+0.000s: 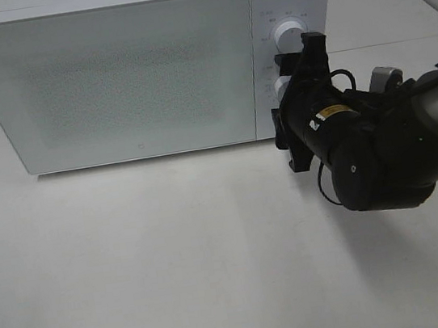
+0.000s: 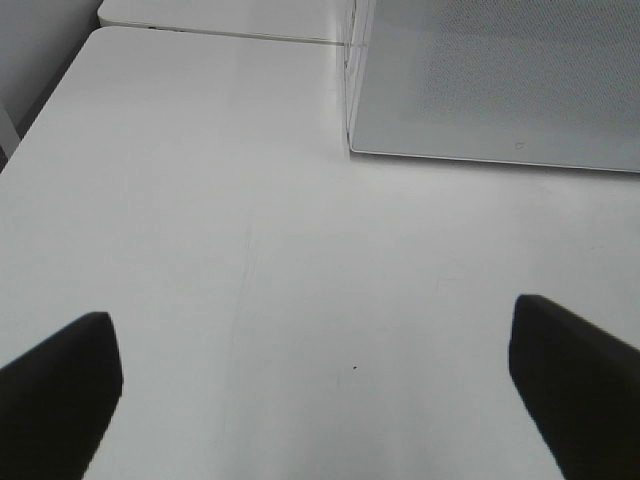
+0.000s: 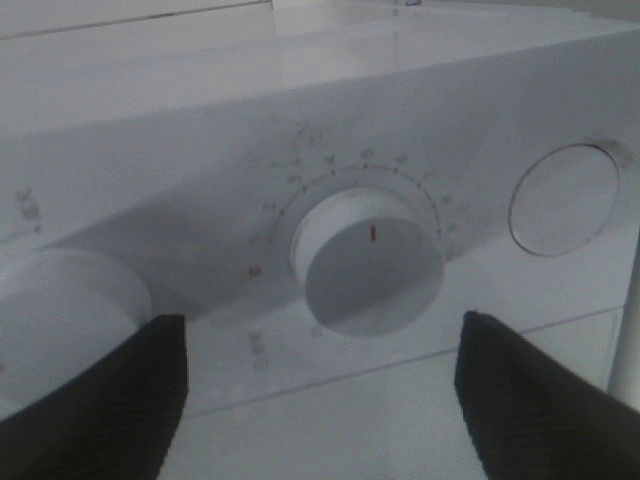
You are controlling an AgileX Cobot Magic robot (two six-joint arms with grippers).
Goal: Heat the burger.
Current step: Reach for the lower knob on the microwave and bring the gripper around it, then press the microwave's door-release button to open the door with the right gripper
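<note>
Jaws of the right gripper [image 3: 320, 335] are spread wide before a microwave [image 1: 109, 81] dial [image 3: 372, 265]; the left gripper [image 2: 315, 340] is likewise held wide.

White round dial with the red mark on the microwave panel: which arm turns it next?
Right. The right gripper is open facing the white round dial, a finger either side. The left gripper hangs open over the white table.

We see the right arm [image 1: 381, 157], glossy black and bulbous: yellow label [image 1: 328, 113] at ten o'clock, thin cable [image 1: 343, 75] at twelve, right gripper [image 3: 320, 345] matte black.
</note>
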